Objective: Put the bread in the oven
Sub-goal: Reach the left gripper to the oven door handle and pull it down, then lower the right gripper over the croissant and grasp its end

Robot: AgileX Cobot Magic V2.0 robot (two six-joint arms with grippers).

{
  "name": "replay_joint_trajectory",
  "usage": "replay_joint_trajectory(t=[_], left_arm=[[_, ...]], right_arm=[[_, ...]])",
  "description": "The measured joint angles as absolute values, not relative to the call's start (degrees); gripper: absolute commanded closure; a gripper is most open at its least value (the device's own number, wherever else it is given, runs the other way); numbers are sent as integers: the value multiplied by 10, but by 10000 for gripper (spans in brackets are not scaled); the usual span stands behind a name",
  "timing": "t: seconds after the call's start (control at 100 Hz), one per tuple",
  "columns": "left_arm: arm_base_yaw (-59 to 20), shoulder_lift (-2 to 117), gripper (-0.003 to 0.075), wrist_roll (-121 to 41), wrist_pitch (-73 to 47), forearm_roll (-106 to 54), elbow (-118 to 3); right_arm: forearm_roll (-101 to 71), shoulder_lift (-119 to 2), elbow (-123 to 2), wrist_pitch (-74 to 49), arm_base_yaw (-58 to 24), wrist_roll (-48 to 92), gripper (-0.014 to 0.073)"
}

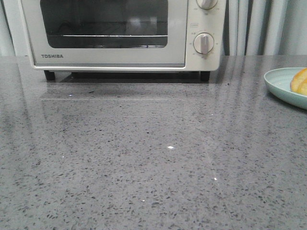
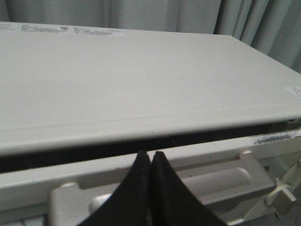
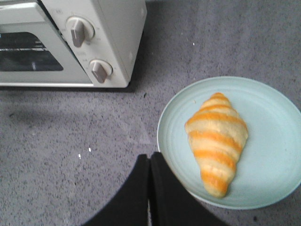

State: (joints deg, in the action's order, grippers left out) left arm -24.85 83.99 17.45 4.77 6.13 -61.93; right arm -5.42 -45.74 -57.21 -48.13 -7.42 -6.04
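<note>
Front view: a grey speckled stone worktop (image 1: 144,158) fills most of the frame, glossy enough to mirror the oven (image 1: 122,33), which stands at the upper left with its glass door closed. Pale curtains (image 1: 259,26) hang behind at the upper right. A pale green plate (image 1: 278,84) is cut by the right edge, with a sliver of the bread (image 1: 300,81) on it.

Left wrist view: the left hand (image 2: 151,157) is at the bottom centre, its dark fingers pressed together with nothing between, over the oven's cream top and door handle; curtains cross the top.

Right wrist view: the right hand (image 3: 149,162) is at the bottom centre, fingers likewise pressed together and holding nothing, just beside the plate's rim. The bread lies on the plate at right, well apart from the oven at the upper left; its long axis runs nearly top to bottom, slightly tilted, narrow tips at each end
</note>
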Motion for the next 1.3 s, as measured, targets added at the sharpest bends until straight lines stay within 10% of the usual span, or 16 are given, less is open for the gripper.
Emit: replay_joint_trajectory(t=[0.8,0.94,1.13,1.3], left_arm=[[-267,183,742,177,-177,121,-424],[-267,143,742,177,-241,126,-424],[-267,127,742,177,-264,128,-424],[-267,127,742,177,-270,128,-424]], right_arm=[[-43,-486,-572,-575,-74,-60,659],[-15,-540,-573,-575,-74,-60,519],[0,-625,-573,-575,-74,-60,120],[19,-679,-573,-561,-74,-60,116]])
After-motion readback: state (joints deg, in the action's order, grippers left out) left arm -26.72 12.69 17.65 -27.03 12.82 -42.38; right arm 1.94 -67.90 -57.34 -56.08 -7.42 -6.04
